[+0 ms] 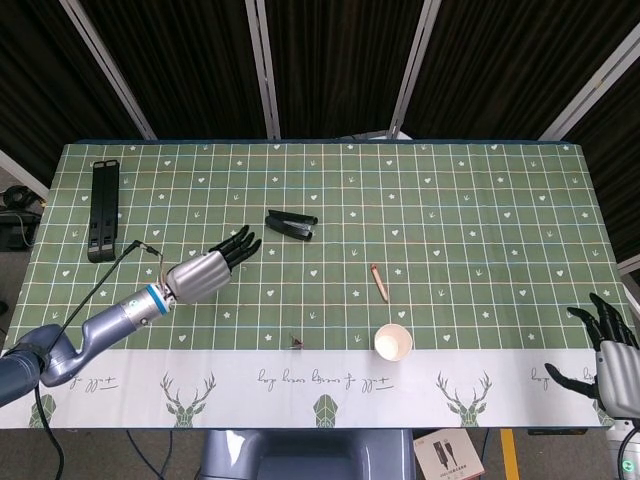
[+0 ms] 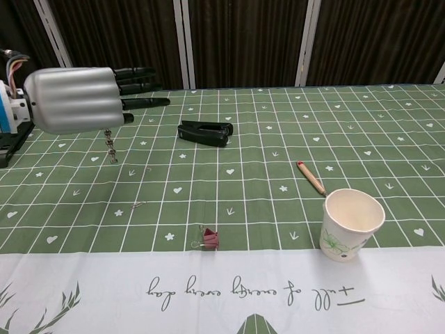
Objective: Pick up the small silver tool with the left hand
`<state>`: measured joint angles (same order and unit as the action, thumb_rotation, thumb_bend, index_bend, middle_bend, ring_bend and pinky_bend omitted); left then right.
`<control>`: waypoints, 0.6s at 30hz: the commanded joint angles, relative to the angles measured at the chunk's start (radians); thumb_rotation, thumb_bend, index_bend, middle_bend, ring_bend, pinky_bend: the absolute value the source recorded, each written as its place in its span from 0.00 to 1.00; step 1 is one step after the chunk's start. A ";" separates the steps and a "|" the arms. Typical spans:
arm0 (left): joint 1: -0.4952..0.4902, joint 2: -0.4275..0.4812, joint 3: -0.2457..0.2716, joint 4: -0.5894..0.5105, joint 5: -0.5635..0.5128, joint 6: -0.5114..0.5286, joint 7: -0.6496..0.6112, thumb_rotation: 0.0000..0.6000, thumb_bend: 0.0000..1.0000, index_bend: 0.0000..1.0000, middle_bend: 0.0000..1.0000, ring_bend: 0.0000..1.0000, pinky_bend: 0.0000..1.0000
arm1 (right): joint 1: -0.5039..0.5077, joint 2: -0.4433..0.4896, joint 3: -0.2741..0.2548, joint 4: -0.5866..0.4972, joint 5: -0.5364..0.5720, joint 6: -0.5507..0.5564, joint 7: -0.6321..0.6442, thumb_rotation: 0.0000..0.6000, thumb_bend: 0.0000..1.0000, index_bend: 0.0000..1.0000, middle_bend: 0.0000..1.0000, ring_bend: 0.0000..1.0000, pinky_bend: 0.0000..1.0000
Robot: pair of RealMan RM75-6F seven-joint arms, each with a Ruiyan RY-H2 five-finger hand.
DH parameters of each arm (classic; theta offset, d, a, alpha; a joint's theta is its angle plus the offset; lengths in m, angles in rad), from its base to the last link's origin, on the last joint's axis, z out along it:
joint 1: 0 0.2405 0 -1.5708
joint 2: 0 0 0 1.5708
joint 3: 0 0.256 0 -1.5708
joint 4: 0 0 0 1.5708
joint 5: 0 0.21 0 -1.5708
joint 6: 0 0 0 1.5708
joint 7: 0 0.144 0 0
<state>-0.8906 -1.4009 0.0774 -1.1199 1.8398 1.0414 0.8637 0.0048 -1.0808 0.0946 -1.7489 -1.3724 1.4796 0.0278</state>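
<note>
While your left robot hand [image 2: 73, 99] hangs over the left side of the desk [image 2: 389, 132], the tool [image 2: 110, 147] dangles straight down from under it. The top of the tool is hidden behind the palm, and the fingers [image 2: 142, 102] reach out flat to the right. So you cannot see the pinch itself, but I think the thumb and a finger hold the tool up. Its tip is close to the green cloth. I cannot tell if it touches.

The tool is thin, shiny and bumpy, a bit like a tiny screw or chain. It looks very light, so weight will not be a problem. It looks like hard metal, so a firm squeeze should not hurt it. But it is skinny, so it could slip out or swing about. I think the best place to hold it is the top end, with the rest hanging free below. Move slowly so it does not wobble loose.

The stapler [image 2: 205, 132] lies to the right of the tool, well apart.

Your right robot hand [image 1: 610, 350] is at the near right edge, fingers spread, holding nothing.
</note>
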 commanded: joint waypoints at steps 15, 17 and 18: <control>-0.053 -0.043 0.027 0.008 0.089 -0.090 0.094 1.00 0.37 0.59 0.00 0.00 0.00 | -0.002 0.000 0.002 0.007 -0.009 0.007 0.018 1.00 0.09 0.20 0.01 0.00 0.16; -0.058 -0.049 0.035 0.017 0.104 -0.091 0.082 1.00 0.37 0.59 0.00 0.00 0.00 | -0.003 0.001 0.000 0.004 -0.011 0.007 0.019 1.00 0.09 0.20 0.01 0.00 0.16; -0.058 -0.053 0.035 0.023 0.104 -0.093 0.081 1.00 0.37 0.59 0.00 0.00 0.00 | -0.004 0.002 0.000 0.003 -0.012 0.008 0.018 1.00 0.09 0.20 0.01 0.00 0.16</control>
<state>-0.9468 -1.4492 0.1107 -1.1027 1.9421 0.9508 0.9473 0.0014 -1.0794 0.0949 -1.7459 -1.3839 1.4878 0.0463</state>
